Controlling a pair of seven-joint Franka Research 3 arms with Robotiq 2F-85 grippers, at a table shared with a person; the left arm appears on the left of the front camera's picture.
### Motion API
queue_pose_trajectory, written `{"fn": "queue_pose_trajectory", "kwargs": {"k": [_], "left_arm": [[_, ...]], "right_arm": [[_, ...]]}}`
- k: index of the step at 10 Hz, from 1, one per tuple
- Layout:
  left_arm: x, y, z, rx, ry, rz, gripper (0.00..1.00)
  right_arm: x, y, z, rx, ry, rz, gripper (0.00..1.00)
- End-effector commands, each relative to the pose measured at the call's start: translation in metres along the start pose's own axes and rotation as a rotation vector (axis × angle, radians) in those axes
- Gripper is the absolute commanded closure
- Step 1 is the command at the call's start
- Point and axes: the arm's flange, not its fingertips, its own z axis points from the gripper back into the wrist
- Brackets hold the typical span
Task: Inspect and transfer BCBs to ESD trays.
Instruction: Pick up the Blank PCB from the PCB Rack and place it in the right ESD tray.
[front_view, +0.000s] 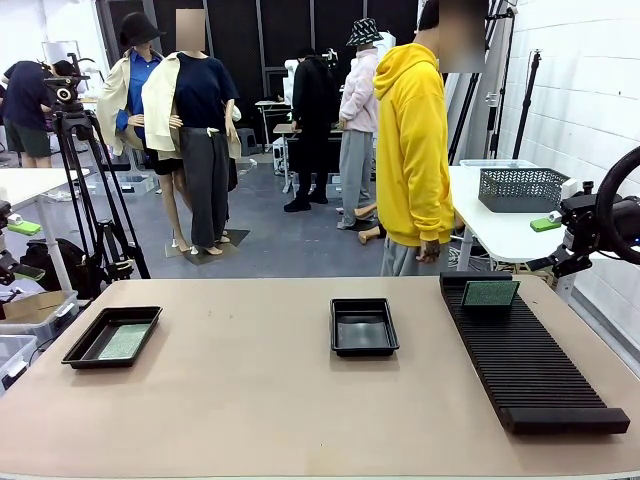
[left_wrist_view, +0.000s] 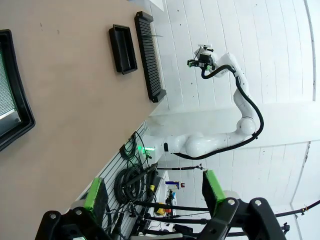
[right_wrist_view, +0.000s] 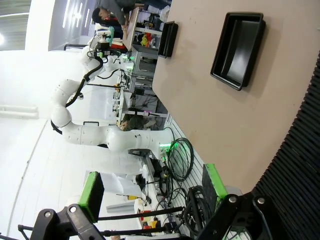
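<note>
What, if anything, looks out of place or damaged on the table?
Nothing stands out. One green board lies flat inside the left tray, the middle tray sits square and empty, and the other board stands propped at the far end of the slotted rack. No spill or damage shows.

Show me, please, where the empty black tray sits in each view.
Front view: empty tray mid-picture, left of the rack.
Left wrist view: tray upper left of centre, just left of the rack.
Right wrist view: tray upper right, above the rack.
Shared landmark: the rack beside it.
</note>
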Motion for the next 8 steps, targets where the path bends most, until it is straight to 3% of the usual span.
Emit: {"fn": "queue_pose_trajectory", "kwargs": {"k": [1, 3, 4, 7, 8], "left_arm": [[0.000, 0.001, 0.001, 0.010, -0.006, 0.001, 0.00], [0.000, 0.001, 0.001, 0.010, -0.006, 0.001, 0.00], [0.000, 0.001, 0.001, 0.010, -0.006, 0.001, 0.00], [0.000, 0.001, 0.001, 0.010, -0.006, 0.001, 0.00], [0.000, 0.001, 0.001, 0.010, -0.006, 0.001, 0.00]], "right_arm": [[-0.007, 0.018, 0.000, -0.060, -0.079, 0.079, 0.00], [0.031, 0.030, -0.004, -0.186, -0.100, 0.165, 0.00], [0.050, 0.032, -0.007, -0.279, -0.062, 0.224, 0.00], [0.104, 0.041, -0.027, -0.617, 0.182, 0.435, 0.00], [0.136, 0.044, -0.033, -0.762, 0.314, 0.510, 0.00]]}}
